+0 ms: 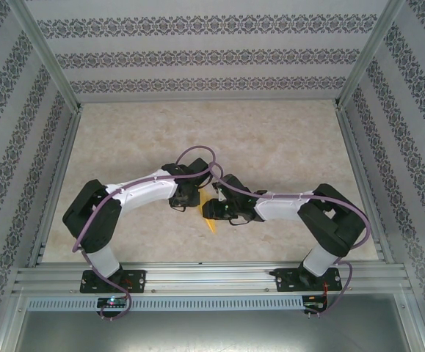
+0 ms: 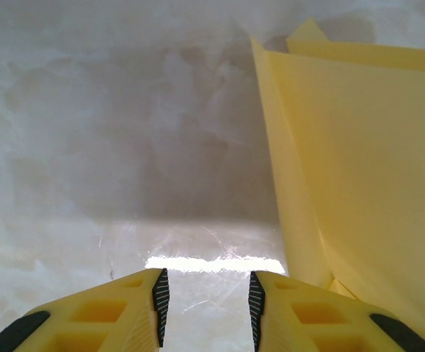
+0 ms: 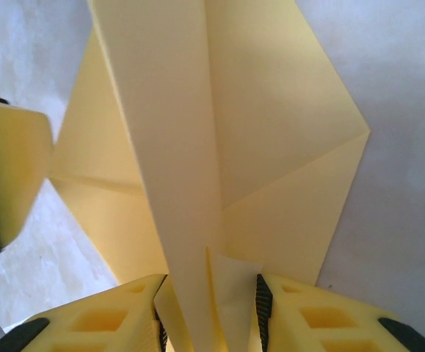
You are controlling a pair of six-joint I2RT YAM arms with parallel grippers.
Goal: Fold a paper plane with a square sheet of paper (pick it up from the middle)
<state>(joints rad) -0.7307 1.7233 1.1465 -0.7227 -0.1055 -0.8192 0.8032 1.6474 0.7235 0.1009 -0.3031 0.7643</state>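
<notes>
— Yellow-orange paper is seen between the jaws of the right gripper (image 3: 211,312): a raised fold of the sheet of paper (image 3: 271,147) runs into the gap. The jaws are set to either side of it; whether the pads are pressed on the fold cannot be told.

— And the left gripper (image 2: 205,308)?

— Its jaws are held apart with nothing between them, and bare worktop (image 2: 87,161) is seen through the gap. The sheet, creased into a point with slanted flaps, is found just beside the finger at the lower right of the left wrist frame. From above, it is seen low of centre on the worktop, under the two wrists.

— How is the fold in hand to be done well?

— By judgement, the centre ridge should be lined up between the right jaws while the free flap is caught by the left near its edge. The layers should be matched before any crease is pressed, and the sheet should not be dragged, since thin paper is easily buckled.
</notes>
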